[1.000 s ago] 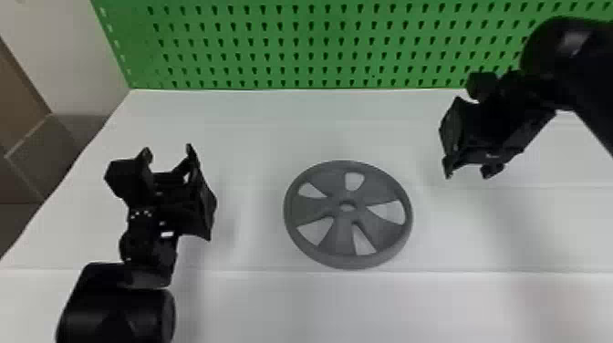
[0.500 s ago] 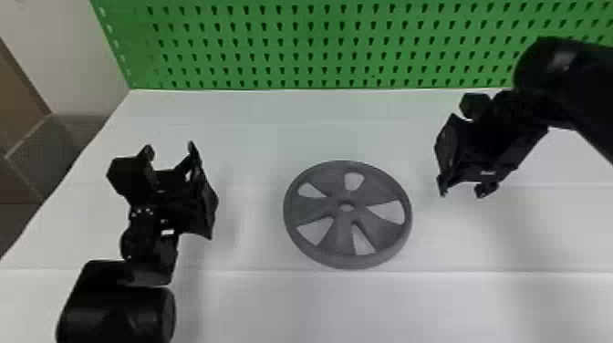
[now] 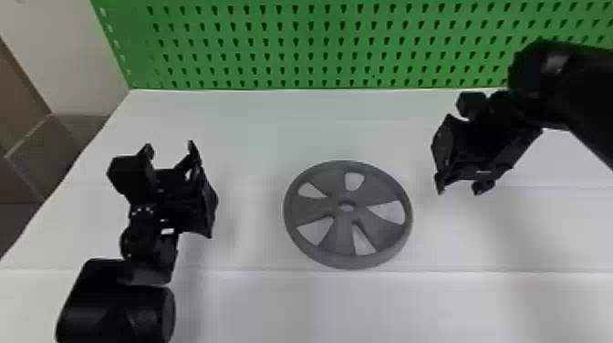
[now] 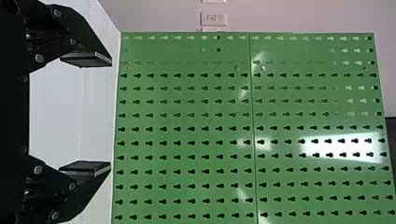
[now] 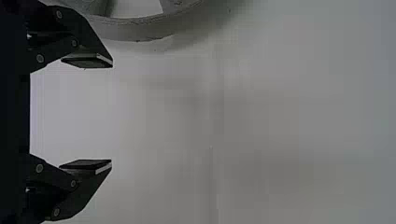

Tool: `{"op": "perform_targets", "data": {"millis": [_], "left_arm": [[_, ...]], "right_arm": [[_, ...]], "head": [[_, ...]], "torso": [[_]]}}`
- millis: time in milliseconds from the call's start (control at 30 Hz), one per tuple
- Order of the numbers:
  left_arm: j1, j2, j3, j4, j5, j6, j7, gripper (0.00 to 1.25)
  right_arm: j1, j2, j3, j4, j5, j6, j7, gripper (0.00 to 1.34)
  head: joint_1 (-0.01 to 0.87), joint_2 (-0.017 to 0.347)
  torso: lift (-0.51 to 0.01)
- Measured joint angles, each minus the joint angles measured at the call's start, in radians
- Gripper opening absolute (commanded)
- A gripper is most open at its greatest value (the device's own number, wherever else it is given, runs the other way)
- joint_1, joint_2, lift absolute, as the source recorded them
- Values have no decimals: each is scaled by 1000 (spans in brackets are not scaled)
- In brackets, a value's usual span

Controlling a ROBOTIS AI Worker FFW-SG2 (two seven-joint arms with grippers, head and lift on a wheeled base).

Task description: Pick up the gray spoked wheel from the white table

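Since the earlier frames, the right tool (image 3: 460, 186) has come down toward the worktop (image 3: 456, 301) and in toward the wheel (image 3: 340, 237), while the wheel has stayed where it was. In the right wrist view, that tool (image 5: 112, 112) has its two fingers spread wide, with nothing between them; part of the wheel's rim lies past one finger, outside the gap. The wheel is gray and spoked, and lies flat on the white worktop between the two tools, nearer the right one and touching neither. Its near edge is close to a seam that runs across the worktop. The left tool (image 3: 169, 148) is parked over the left side of the worktop, fingers wide apart and holding nothing, facing the green board (image 3: 287, 33) with rows of holes behind the worktop.
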Motion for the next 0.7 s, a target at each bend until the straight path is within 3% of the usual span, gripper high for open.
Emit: {"op": "perform_targets", "data": {"millis": [67, 167, 267, 500, 633, 700], "left_arm": [[0, 0, 0, 0, 0, 0, 0, 785], [-1, 0, -2, 0, -1, 0, 1, 785], [-2, 1, -2, 0, -2, 0, 2, 785], [-3, 2, -4, 0, -4, 0, 3, 785], [-4, 2, -6, 0, -6, 0, 5, 785], [-5, 2, -6, 0, -7, 0, 6, 785]], "right_arm": [[-2, -1, 24, 0, -9, -17, 21, 842], [-3, -5, 62, 12, -11, -48, 130, 842], [-4, -7, 77, 37, -14, -65, 169, 842], [-9, 12, 97, 49, 10, -48, 166, 842], [-13, 19, 138, 50, -20, -40, 162, 842], [-16, 23, 156, 50, -63, -28, 96, 842]], "head": [[779, 77], [779, 77], [779, 77], [779, 77], [779, 77], [779, 77]], "torso": [[-78], [-78], [-78], [-78], [-78], [-78]]}}
